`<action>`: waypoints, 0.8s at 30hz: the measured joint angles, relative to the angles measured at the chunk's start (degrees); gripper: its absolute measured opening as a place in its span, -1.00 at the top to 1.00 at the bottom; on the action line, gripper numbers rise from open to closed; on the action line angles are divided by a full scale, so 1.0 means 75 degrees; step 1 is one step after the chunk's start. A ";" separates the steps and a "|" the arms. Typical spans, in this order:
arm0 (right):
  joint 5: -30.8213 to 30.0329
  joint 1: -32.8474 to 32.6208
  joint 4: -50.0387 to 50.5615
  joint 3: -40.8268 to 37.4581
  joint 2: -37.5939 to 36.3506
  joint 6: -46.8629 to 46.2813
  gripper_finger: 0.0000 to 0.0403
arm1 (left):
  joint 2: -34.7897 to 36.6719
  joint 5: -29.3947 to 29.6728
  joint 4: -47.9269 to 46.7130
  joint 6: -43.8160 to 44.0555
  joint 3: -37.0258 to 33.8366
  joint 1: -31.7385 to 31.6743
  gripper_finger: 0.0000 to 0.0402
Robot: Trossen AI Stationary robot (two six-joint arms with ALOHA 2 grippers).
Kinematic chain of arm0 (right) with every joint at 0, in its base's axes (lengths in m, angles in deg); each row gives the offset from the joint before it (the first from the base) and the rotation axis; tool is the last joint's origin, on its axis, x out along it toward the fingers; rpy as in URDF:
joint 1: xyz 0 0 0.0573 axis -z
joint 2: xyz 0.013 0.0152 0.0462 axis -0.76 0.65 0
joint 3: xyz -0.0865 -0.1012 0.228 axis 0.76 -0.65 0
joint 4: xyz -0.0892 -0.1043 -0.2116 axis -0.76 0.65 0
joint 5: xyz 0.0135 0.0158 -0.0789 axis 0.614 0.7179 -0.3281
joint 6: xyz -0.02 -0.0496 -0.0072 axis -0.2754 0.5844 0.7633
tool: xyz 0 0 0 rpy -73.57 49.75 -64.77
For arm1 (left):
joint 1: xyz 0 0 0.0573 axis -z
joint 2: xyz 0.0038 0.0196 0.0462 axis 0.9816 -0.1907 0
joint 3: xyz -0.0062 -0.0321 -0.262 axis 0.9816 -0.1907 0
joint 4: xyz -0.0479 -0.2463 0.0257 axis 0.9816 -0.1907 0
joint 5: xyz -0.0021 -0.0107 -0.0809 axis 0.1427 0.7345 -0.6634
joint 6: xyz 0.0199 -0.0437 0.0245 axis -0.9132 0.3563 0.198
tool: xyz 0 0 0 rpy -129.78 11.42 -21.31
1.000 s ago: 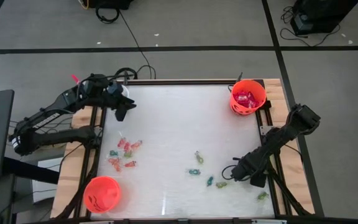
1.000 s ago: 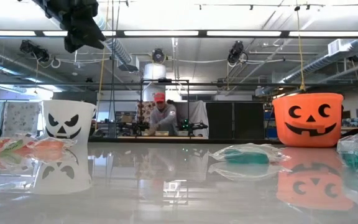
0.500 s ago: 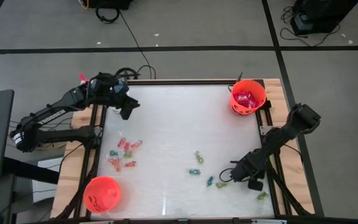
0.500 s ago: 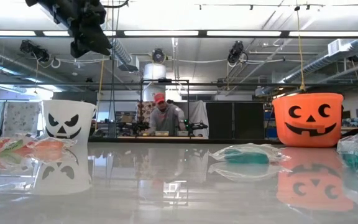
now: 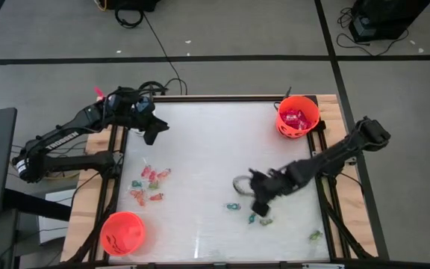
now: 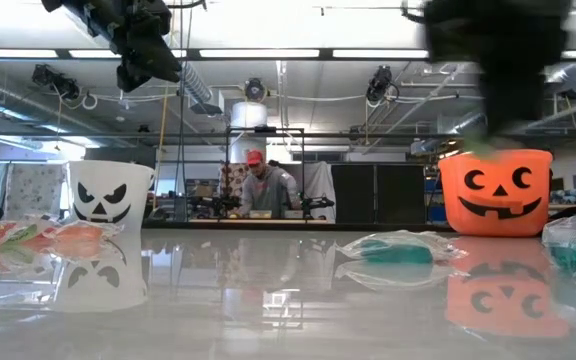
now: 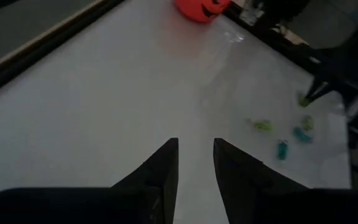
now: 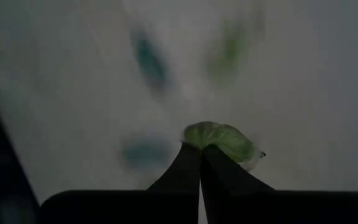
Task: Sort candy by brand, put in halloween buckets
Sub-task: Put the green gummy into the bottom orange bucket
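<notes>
My right gripper hangs over the near right part of the table, shut on a small green wrapped candy. Loose green and blue candy lies on the table just below it. A cluster of red, orange and green candy lies at the left. My left gripper hovers high over the far left corner, its fingers a little apart with nothing between them. An orange bucket with red candy inside stands far right. Another orange bucket stands near left. The white bucket shows in the low view. My right gripper pinches the green candy between its two fingertips, gripping the wrapper's near edge. The rest of the piece sticks out past the tips. The candy is lifted clear of the table.
One green piece lies alone near the near right corner. The middle of the white table top is bare. Wooden side rails border the table. A person sits at a bench far behind the table.
My right gripper has shut on a green candy near the table's near right, then risen and swung toward the table's middle with it, the arm stretching out. My left gripper has drifted a little toward the table's right.
</notes>
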 joint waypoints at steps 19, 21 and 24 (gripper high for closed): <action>0.0598 0.2978 -0.7663 0.0413 0.0587 0.1992 0.98 | -0.0048 -0.1301 0.1174 -0.0172 0.0000 0.1416 0.47; 0.1059 0.3083 -0.8456 0.0429 0.0861 0.1780 0.98 | -0.0048 -0.1285 0.1777 -0.0194 0.0000 0.1741 0.47; 0.1831 0.3169 -0.9138 0.0582 0.1364 0.1386 0.98 | -0.0048 -0.1199 0.2529 -0.0413 0.0000 0.2216 0.47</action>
